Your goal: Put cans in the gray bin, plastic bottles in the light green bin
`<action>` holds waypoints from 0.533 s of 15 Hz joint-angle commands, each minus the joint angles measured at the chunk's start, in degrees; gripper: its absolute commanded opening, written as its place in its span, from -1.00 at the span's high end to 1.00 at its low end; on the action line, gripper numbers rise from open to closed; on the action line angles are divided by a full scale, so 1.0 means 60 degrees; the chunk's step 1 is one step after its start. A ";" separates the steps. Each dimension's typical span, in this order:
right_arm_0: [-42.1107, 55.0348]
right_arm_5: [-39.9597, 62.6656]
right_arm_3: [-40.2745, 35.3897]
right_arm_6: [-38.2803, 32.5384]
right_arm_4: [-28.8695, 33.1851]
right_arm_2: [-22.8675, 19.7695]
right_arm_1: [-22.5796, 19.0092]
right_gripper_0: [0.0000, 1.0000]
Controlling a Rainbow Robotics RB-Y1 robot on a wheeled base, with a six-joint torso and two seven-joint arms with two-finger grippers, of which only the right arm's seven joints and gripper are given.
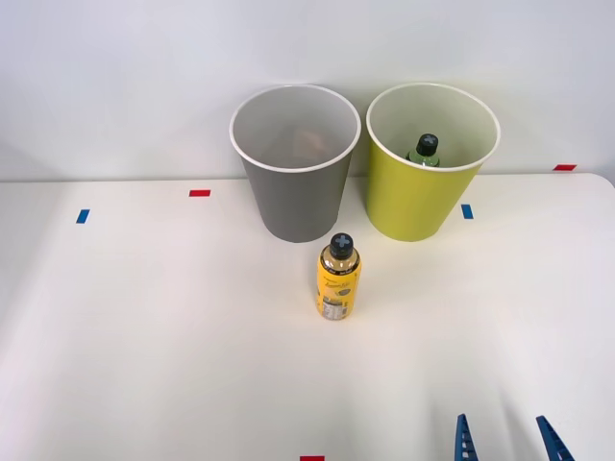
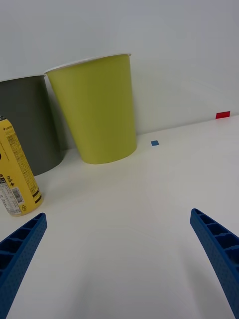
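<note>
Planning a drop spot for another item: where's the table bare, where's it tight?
Bare: the table left of the yellow bottle, and the stretch between that bottle and the open right gripper. Also right of the light green bin. Tight: the gray bin and green bin stand close together, the bottle just before them.

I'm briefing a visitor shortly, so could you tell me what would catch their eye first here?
Two bins stand side by side at the table's far edge: the gray bin on the left, the light green bin on the right with a black-capped bottle inside. A yellow bottle stands upright before them, and the right hand waits open near the front edge.
</note>
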 commanded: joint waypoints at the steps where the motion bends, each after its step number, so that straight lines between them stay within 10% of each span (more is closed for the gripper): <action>1: 0.0000 0.0000 0.0000 0.0000 0.0000 0.0000 0.0000 -1.00; 8: 0.0044 -0.0088 -0.0498 0.0674 -0.0176 0.0747 -0.0762 -1.00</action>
